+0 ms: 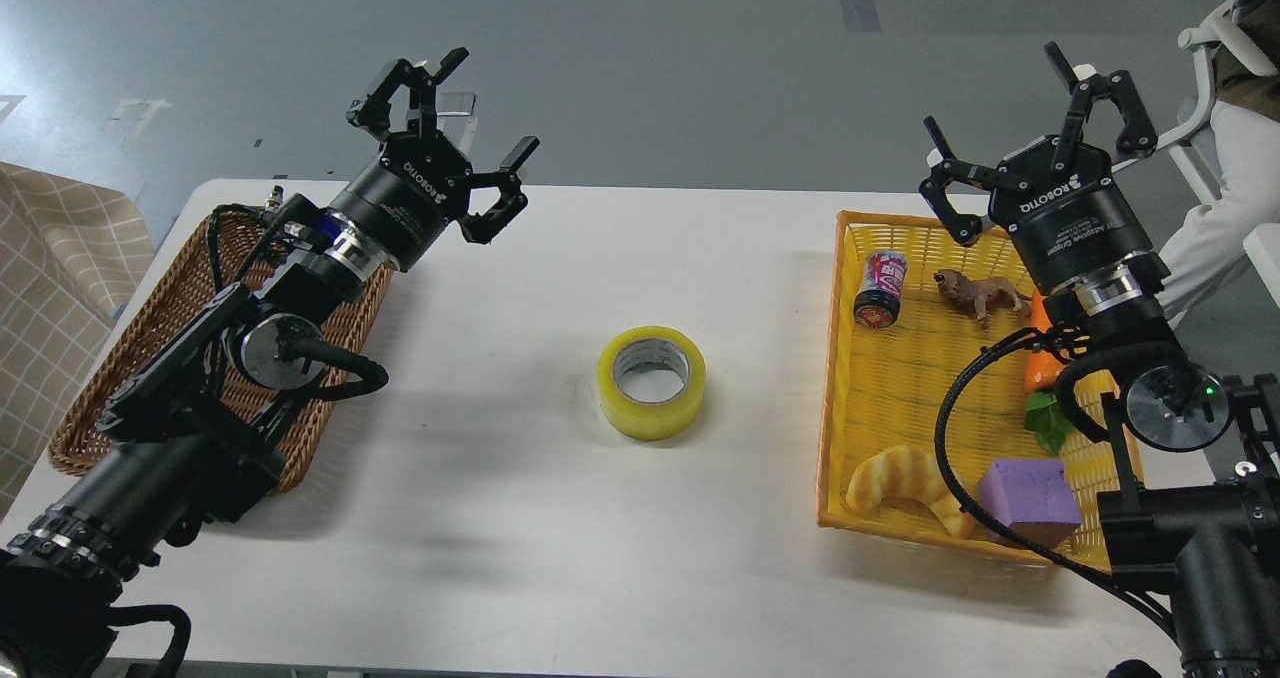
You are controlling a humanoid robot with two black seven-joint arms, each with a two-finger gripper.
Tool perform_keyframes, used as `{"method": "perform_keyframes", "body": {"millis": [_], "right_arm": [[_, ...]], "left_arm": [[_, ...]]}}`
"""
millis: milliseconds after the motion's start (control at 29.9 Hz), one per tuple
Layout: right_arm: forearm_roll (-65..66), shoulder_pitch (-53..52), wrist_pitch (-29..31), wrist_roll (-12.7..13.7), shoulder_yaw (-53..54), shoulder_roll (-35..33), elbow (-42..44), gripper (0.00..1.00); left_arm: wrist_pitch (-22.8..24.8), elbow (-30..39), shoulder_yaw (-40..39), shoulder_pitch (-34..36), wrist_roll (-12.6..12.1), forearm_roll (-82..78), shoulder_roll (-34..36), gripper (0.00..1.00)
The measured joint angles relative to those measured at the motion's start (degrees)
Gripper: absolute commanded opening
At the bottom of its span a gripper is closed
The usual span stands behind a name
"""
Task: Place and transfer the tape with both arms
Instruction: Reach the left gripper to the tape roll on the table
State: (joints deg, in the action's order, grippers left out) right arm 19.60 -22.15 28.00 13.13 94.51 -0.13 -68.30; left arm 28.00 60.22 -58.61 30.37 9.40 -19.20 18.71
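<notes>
The tape (652,382), a wide yellow roll with a grey-white core, lies flat on the white table (560,538) near its middle, hole up. My left gripper (447,133) is open and empty, raised above the table's far left part, well left of and beyond the tape. My right gripper (1040,118) is open and empty, raised over the far edge of the yellow basket (832,378), well right of the tape. Neither gripper touches the tape.
A brown wicker basket (170,318) sits at the left under my left arm. The yellow basket at the right holds a small can (880,288), a toy lion (975,291), a carrot (1045,363), a croissant (905,483) and a purple block (1030,501).
</notes>
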Motion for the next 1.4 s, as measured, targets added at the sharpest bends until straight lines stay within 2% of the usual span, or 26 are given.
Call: {"method": "perform_keyframes", "body": {"millis": [435,568,702,936,1070,1203,1404], "right_arm": [[0.0,1.7,0.0,0.0,2.0,0.1,-0.7,1.0],[0.0,1.8,0.0,0.0,2.0,0.1,-0.7,1.0],[0.0,1.8,0.0,0.0,2.0,0.1,-0.7,1.0],[0.0,2.1,0.0,0.0,1.9,0.1,-0.6,1.0],[0.0,2.2,0.0,0.0,1.9,0.1,-0.6,1.0],[0.0,2.2,0.0,0.0,1.8,0.1,-0.6,1.0],[0.0,2.2,0.0,0.0,1.8,0.1,0.2,1.0]], "left_arm": [[0.0,2.9,-0.3,0.0,0.2,-8.8,-0.1,0.98],[-0.3,4.5,-0.3,0.0,1.9,-12.0,0.0,0.98],[-4.1,7.1,-0.1,0.0,4.0,-19.8,0.1,0.98],[-10.9,11.0,0.0,-0.1,4.8,-35.4,0.5,0.98],[-11.8,12.6,0.7,0.2,5.2,-42.3,2.4,0.98],[-12.4,13.1,4.6,1.6,5.2,-49.0,4.4,0.98],[-14.3,13.3,8.0,2.5,5.0,-67.1,5.8,0.98]]}}
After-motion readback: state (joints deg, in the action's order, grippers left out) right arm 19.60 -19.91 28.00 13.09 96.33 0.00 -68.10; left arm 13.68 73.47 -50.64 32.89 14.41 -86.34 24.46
